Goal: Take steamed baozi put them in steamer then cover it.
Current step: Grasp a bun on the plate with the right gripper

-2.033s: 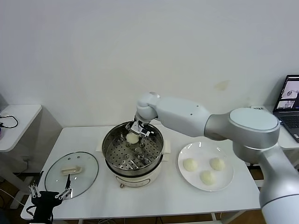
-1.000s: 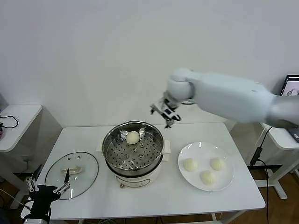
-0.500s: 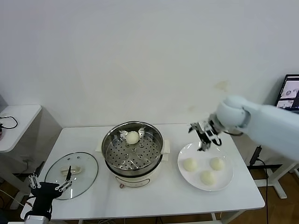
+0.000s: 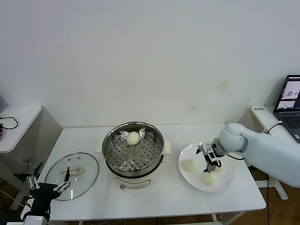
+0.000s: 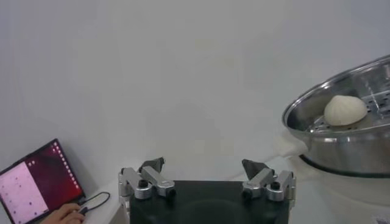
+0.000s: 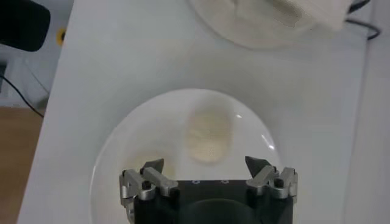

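Observation:
The steamer (image 4: 133, 154) stands mid-table with one steamed baozi (image 4: 133, 138) on its perforated tray; the left wrist view also shows the steamer (image 5: 341, 137) and that baozi (image 5: 345, 110). Three more baozi (image 4: 190, 165) lie on the white plate (image 4: 193, 151). My right gripper (image 4: 209, 162) hangs open just over the plate, among them. In the right wrist view the right gripper (image 6: 204, 164) has one baozi (image 6: 208, 135) ahead of its spread fingers, nothing between them. The cover (image 4: 71, 171) lies flat at the left. My left gripper (image 4: 47, 187) waits open at the cover's near edge.
A laptop (image 4: 289, 101) sits on a side table at the far right, and a small white table (image 4: 16, 122) stands at the far left. In the left wrist view a laptop screen (image 5: 30, 182) with a hand beside it shows in the distance.
My right arm has swung from above the steamer's far right side down to the plate and now hovers low over the baozi there. The baozi in the steamer stays put.

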